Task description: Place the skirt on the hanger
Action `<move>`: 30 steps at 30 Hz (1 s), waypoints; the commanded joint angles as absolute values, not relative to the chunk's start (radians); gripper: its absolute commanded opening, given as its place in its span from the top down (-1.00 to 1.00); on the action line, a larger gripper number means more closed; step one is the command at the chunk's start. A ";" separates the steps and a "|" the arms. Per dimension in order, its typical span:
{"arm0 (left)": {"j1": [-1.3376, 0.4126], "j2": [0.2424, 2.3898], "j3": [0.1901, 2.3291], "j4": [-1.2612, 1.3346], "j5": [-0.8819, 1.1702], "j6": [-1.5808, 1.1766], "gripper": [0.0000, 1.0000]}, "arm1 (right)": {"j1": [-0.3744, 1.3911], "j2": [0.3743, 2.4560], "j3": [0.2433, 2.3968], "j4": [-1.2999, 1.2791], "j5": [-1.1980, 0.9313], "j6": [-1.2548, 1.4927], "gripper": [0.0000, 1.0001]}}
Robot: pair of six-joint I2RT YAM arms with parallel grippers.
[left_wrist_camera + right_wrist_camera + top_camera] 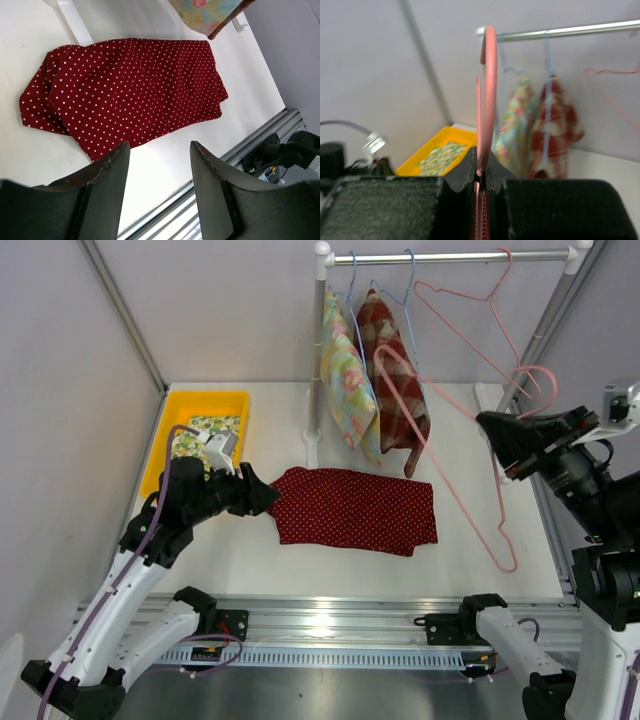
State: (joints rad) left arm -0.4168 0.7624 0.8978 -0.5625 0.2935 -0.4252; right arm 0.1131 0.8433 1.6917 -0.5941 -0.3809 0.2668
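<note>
The dark red skirt [355, 508] with white dots lies flat in the middle of the white table; the left wrist view shows it spread out [125, 90]. My left gripper [262, 495] hovers at the skirt's left edge, open [159, 150], with only bare table and the table's front edge between its fingers [107, 185]. At the right, my right gripper [490, 430] is raised and shut on a pink wire hanger [503, 515], whose large triangle hangs down beside the skirt's right end. The right wrist view shows the hanger's wire [489, 90] rising from my pinched jaws [482, 170].
A clothes rack's rail [450, 257] runs across the back on a white post [318, 360]. It carries a pastel floral garment [345, 380] and a red plaid one [395, 380] on blue hangers, plus a spare pink hanger [480, 310]. A yellow bin [200, 400] with floral cloth sits back left.
</note>
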 commanded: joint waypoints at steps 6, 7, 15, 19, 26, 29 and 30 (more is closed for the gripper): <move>-0.422 0.644 0.966 -0.609 0.203 -0.485 -0.13 | 0.227 0.770 1.246 -0.397 -0.820 0.563 1.00; -0.422 0.629 0.966 -0.612 0.189 -0.501 -0.14 | 0.277 0.764 1.202 -0.414 -0.704 0.534 1.00; -0.422 0.597 0.947 -0.647 0.170 -0.531 -0.14 | 0.892 0.896 0.974 -0.183 -0.279 0.459 1.00; -0.426 0.594 0.855 -0.623 0.178 -0.574 -0.09 | 0.954 0.971 0.833 -0.008 -0.181 0.469 1.00; -0.476 0.571 0.643 -0.519 0.104 -0.652 -0.06 | 0.928 1.080 0.601 0.387 -0.207 0.528 1.00; -0.480 0.586 0.577 -0.471 0.086 -0.667 -0.06 | 0.908 1.153 0.554 0.523 -0.256 0.560 1.00; -0.483 0.591 0.545 -0.457 0.084 -0.669 -0.06 | 0.907 1.192 0.552 0.541 -0.261 0.575 1.00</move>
